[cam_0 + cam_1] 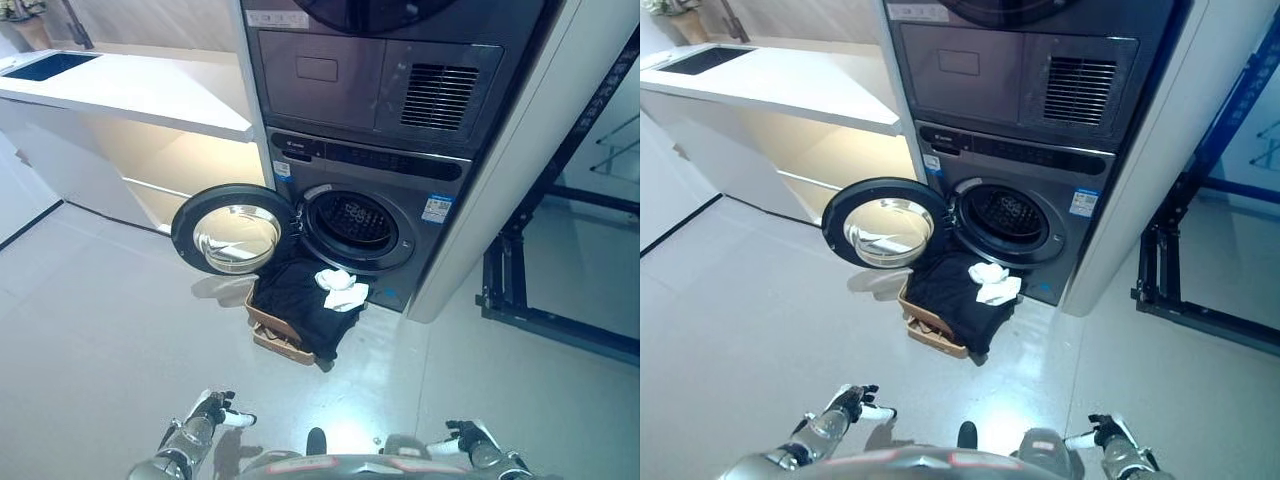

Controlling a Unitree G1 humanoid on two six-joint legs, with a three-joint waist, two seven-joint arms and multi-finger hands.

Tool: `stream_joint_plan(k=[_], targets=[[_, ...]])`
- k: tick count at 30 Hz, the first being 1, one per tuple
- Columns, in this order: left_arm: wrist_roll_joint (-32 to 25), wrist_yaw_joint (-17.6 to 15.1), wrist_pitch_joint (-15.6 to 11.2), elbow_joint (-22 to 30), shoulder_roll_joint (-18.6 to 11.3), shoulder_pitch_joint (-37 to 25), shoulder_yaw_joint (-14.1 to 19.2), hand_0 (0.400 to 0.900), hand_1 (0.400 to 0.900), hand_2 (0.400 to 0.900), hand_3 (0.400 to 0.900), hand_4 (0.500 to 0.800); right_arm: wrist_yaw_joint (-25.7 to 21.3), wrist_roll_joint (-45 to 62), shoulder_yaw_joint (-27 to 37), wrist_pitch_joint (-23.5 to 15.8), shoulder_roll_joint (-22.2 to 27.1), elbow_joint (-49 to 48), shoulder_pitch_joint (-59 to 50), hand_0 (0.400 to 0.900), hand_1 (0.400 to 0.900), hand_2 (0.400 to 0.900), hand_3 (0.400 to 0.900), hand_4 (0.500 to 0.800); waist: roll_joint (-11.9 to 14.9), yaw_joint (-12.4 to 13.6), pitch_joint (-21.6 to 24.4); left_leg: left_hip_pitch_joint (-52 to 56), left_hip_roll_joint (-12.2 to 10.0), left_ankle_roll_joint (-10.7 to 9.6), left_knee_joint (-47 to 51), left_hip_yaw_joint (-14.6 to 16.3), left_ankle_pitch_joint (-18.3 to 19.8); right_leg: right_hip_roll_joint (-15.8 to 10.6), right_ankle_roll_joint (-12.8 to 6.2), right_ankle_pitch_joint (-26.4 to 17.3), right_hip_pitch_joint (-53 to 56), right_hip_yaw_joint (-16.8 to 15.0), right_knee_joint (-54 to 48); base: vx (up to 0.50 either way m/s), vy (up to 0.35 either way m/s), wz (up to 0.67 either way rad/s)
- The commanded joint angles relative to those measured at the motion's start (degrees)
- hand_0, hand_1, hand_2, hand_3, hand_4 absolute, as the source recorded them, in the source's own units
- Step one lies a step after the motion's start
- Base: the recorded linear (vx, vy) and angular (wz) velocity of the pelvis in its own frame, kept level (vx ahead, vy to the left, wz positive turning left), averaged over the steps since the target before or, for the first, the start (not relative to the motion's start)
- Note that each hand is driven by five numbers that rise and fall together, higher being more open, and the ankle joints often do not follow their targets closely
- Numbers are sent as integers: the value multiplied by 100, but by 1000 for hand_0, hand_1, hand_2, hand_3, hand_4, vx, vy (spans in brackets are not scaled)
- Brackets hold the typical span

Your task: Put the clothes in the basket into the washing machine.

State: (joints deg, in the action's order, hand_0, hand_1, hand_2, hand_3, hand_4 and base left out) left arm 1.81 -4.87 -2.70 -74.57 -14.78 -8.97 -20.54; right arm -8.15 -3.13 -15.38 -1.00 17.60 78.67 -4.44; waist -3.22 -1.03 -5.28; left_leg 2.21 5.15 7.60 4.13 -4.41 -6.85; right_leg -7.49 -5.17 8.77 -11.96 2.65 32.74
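Left eye view: washing machine (372, 205) with door (235, 230) swung open to the left; basket (277, 331) on floor just below the drum, black clothes (300, 300) and white garment (340, 289) draped in it.

Right eye view: left hand (852, 403) and right hand (1103, 434) low at bottom edge, well apart from basket, fingers spread open, both empty.

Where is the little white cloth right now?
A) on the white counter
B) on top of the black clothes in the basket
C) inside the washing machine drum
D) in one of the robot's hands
B: the small crumpled white cloth lies on the black clothes heaped over the brown woven basket, just below the grey front-loading washing machine's open round door.
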Motion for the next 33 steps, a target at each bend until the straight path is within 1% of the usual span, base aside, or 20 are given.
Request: stream_joint_plan(k=[1, 3, 6, 7, 8, 11, 12, 13, 16, 18, 19, 21, 22, 24, 25, 26, 28, 30, 31, 33], targets=[[152, -68, -107, -148, -61, 111, 48, 900, 900, 900, 900, 800, -11, -21, 136, 29, -76, 50, 128, 900, 900, 900, 900, 800, 142, -66, 6, 447, 120, -396, 38, -189, 647, 74, 32, -1743, -231, 20, -1637, 403, -114, 43], [168, -47, -131, -211, -40, 125, 64, 900, 900, 900, 900, 800, 28, -62, 149, 21, -70, -16, 85, 900, 900, 900, 900, 800, 257, -202, -21, 804, 159, -463, 87, -353, 923, 148, -128, -2127, -340, -10, -2671, 506, -148, 51], [160, -34, -144, -264, -14, 199, 116, 900, 900, 900, 900, 800, 57, -131, 135, 20, -77, -115, 44, 900, 900, 900, 900, 800, 329, -275, -4, 1118, 134, -519, 87, -522, 1191, 251, -173, -2354, -430, 68, -3085, 406, -143, 38], [217, -13, -142, -265, -9, 236, 147, 900, 900, 900, 900, 800, 64, -129, 120, -2, -83, -133, 72, 900, 900, 900, 900, 800, 352, -269, 67, 1190, 96, -547, 87, -626, 1249, 278, -123, -2236, -330, 66, -3043, 572, -238, 64], [204, -26, -146, -261, 11, 283, 168, 900, 900, 900, 900, 800, 119, -156, 29, -39, -71, -193, 40, 900, 900, 900, 900, 800, 375, -290, 203, 1346, 33, -565, -73, -701, 1480, 352, -64, -2248, -274, -259, -2913, 441, -189, 51], [173, -77, -165, -194, 26, 280, 245, 900, 900, 900, 900, 800, 189, -287, -208, -90, -71, -204, -5, 900, 900, 900, 900, 800, 303, -268, 268, 1384, -109, -640, -503, -784, 1487, 542, 55, -2015, -314, -303, -2505, 377, -155, 48], [189, -81, -161, -189, 48, 303, 284, 900, 900, 900, 900, 800, 221, -420, -359, -94, -73, -194, -87, 900, 900, 900, 900, 800, 263, -234, 320, 1318, -193, -719, -854, -850, 1336, 608, 163, -1746, -216, -197, -2402, 356, -180, 63], [107, -169, -95, -85, 127, 308, 195, 900, 900, 900, 900, 800, 244, -672, -883, -97, -396, -1064, -181, 900, 900, 900, 900, 800, 286, -191, 304, 1148, -190, -807, -1309, -843, 1129, 622, 225, -1638, -111, -183, -2317, 312, -191, 57], [54, -58, -203, 221, -92, 299, 266, 900, 900, 900, 900, 800, 426, -702, -845, -131, 395, -1446, -385, 900, 900, 900, 900, 800, 560, 22, 145, 85, -236, -1040, -3063, -575, 171, 573, 367, -1397, 295, -151, -2297, 183, -283, 40], [63, -91, -196, 360, -123, 133, 169, 900, 900, 900, 900, 800, 351, -717, -1117, -122, 532, -998, -722, 900, 900, 900, 900, 800, 825, 406, -158, -1153, -64, -914, -4195, -84, 135, 415, 502, -1255, 603, -49, -2335, 134, -346, 42], [63, -91, -197, 359, -121, 131, 170, 900, 900, 900, 900, 800, 348, -717, -1119, -130, 529, -985, -731, 900, 900, 900, 900, 800, 794, 413, -160, -1176, -94, -912, -4259, -83, 184, 447, 502, -1241, 597, -48, -2318, 219, -223, 37], [133, -77, -191, 280, -113, 144, 88, 900, 900, 900, 900, 800, 303, -866, -1322, -118, 541, -777, -930, 900, 900, 900, 900, 800, 776, 613, -139, -1547, -161, -833, -3385, 168, 391, 476, 469, -1061, 867, 69, -2431, 361, -57, 27], [195, -92, -182, 177, -143, 110, 45, 900, 900, 900, 900, 800, 231, -914, -1378, -150, 582, -649, -1066, 900, 900, 900, 900, 800, 667, 664, -86, -1627, -444, -876, -2055, 338, 369, 573, 387, -919, 1048, 155, -2574, 488, 27, 28], [216, -128, -168, 73, -186, 19, 20, 900, 900, 900, 900, 800, 166, -916, -1431, -167, 607, -612, -1202, 900, 900, 900, 900, 800, 553, 765, -110, -1661, -786, -1027, -564, 582, -75, 632, 287, -799, 1393, 167, -2784, 382, 66, 18], [216, -128, -170, 69, -188, 18, 20, 900, 900, 900, 900, 800, 165, -916, -1432, -169, 604, -610, -1204, 900, 900, 900, 900, 800, 576, 775, -145, -1556, -764, -1027, -453, 606, -120, 607, 283, -780, 1445, 154, -2791, 371, 92, -7], [280, -145, -161, 10, -231, -4, 25, 900, 900, 900, 900, 800, 152, -991, -1540, -180, 604, -608, -1297, 900, 900, 900, 900, 800, 539, 879, -114, -1715, -929, -1111, 17, 671, -275, 567, 193, -681, 1685, 142, -2948, 380, 115, -38], [316, -148, -158, -63, -226, 54, 66, 900, 900, 900, 900, 800, 219, -1166, -1650, -190, 586, -564, -1323, 900, 900, 900, 900, 800, 506, 908, -34, -1569, -950, -1089, 30, 557, -245, 573, 150, -603, 1794, 103, -2956, 402, 153, -38], [376, -109, -145, -160, -302, 37, 127, 900, 900, 900, 900, 800, 173, -1401, -1584, -199, 480, -447, -1241, 900, 900, 900, 900, 800, 593, 980, 177, -1466, -836, -1010, -265, 500, -391, 331, -25, -402, 2040, 133, -2484, 510, 263, -19], [369, -94, -133, -158, -340, 12, 144, 900, 900, 900, 900, 800, 184, -1463, -1565, -173, 464, -446, -1210, 900, 900, 900, 900, 800, 608, 989, 150, -1437, -790, -932, -395, 542, -316, 214, -64, -538, 1835, 155, -1848, 321, 238, -1], [373, -107, -95, -142, -415, -134, 48, 900, 900, 900, 900, 800, 139, -1571, -1597, -121, 393, -466, -1237, 900, 900, 900, 900, 800, 670, 908, -39, -1347, -587, -718, -601, 535, -137, -18, -161, -1350, 1207, 55, -517, 166, 207, 28]])
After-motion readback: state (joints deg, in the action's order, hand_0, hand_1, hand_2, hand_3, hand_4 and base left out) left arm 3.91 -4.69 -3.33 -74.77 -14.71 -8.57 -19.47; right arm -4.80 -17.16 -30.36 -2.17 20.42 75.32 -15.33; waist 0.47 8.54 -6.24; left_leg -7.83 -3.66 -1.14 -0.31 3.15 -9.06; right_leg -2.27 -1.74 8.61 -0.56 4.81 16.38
